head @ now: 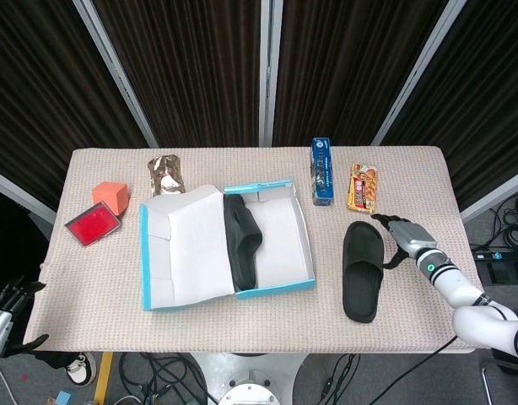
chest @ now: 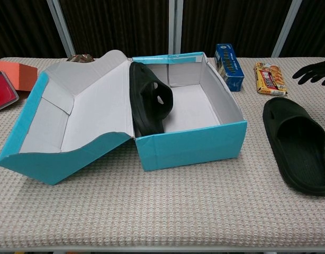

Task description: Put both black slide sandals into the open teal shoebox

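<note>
Here the loose black sandal (head: 362, 270) lies flat on the desk (head: 242, 337) right of the teal shoebox (head: 228, 244), long axis running top to bottom, just left of the right hand (head: 400, 238), which hovers spread and empty, far nearer than the left hand (head: 6, 305).

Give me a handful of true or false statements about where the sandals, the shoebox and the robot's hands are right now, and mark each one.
1. One black slide sandal stands on its edge inside the open teal shoebox. True.
2. The second black slide sandal lies left of the shoebox. False: it lies on the table to its right.
3. The right hand holds that second sandal. False: it is open beside it, holding nothing.
4. The left hand is off the table's near left corner. True.
</note>
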You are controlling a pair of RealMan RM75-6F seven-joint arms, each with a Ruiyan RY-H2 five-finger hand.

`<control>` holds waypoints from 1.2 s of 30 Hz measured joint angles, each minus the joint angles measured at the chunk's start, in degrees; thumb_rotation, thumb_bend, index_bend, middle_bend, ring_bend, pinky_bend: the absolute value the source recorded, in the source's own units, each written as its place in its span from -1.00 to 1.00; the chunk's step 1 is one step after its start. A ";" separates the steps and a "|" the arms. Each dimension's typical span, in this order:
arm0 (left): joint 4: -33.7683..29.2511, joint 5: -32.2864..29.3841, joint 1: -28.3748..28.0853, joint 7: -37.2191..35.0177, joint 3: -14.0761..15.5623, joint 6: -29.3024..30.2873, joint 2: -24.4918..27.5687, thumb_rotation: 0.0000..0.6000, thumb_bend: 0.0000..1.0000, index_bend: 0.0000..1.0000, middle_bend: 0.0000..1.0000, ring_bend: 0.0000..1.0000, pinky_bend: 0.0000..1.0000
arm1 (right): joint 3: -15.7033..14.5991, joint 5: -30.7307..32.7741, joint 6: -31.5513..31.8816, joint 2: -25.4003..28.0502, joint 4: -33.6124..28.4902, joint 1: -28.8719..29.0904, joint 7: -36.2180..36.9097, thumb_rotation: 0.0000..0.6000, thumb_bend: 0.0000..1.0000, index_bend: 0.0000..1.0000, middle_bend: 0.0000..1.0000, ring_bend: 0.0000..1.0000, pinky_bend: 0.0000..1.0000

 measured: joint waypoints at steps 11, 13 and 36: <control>-0.14 -0.14 0.03 -0.70 -0.25 0.42 0.48 1.00 -1.00 -0.66 -0.63 -0.90 -0.77 | -5.24 17.44 4.80 -4.57 -2.80 7.78 -15.08 1.00 -0.95 -1.00 -0.76 -1.00 -0.85; -0.08 -0.24 0.07 -1.01 -0.28 0.44 0.53 1.00 -1.00 -0.66 -0.63 -0.90 -0.77 | -5.88 19.89 5.90 -5.44 -3.08 8.89 -17.07 1.00 -0.95 -0.99 -0.74 -1.00 -0.85; 2.32 -0.70 0.37 -4.31 -0.33 0.48 -0.15 1.00 -1.00 -0.66 -0.63 -0.90 -0.77 | -9.64 38.11 17.61 -12.02 -5.53 16.40 -37.76 1.00 -0.95 -0.71 -0.57 -1.00 -0.85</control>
